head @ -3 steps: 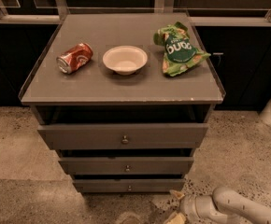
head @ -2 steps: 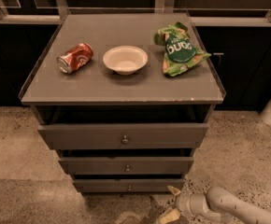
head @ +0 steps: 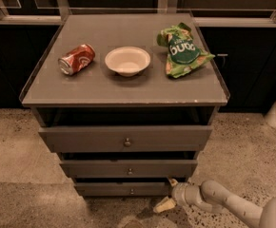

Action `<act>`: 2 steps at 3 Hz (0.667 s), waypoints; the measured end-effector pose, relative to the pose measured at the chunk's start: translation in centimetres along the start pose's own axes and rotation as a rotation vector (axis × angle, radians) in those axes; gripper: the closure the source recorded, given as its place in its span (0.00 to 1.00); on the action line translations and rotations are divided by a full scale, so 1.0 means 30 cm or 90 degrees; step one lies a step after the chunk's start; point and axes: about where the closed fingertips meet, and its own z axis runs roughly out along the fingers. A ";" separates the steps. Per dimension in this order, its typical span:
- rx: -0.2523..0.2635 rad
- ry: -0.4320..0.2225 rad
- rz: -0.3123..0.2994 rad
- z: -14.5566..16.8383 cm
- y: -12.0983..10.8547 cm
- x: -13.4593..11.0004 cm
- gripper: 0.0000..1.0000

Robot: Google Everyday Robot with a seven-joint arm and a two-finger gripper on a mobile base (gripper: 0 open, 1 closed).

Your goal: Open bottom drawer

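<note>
Low at the foot of the grey bench [head: 104, 90], our pale two-finger gripper [head: 168, 193] hangs beside the slim grey-brown bottom drawer [head: 104, 189].
We see the jaws apart at its right end; its small round metal knob [head: 132, 191] lies to their left, along the front's horizontal axis.

Cream gripper [head: 167, 194] beside grey-brown bottom drawer [head: 104, 189]

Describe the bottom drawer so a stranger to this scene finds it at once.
Find the grey cabinet with a can, bowl and chip bag on top; three drawer fronts stack below it. The bottom drawer is the lowest, with the gripper at its right end. It is the narrowest and slimmest front, unlike the two wider ones above.
</note>
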 end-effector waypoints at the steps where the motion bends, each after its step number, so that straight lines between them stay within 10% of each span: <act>1: 0.000 0.000 0.000 0.000 0.000 0.000 0.00; 2: 0.014 0.018 -0.009 0.017 0.011 0.028 0.00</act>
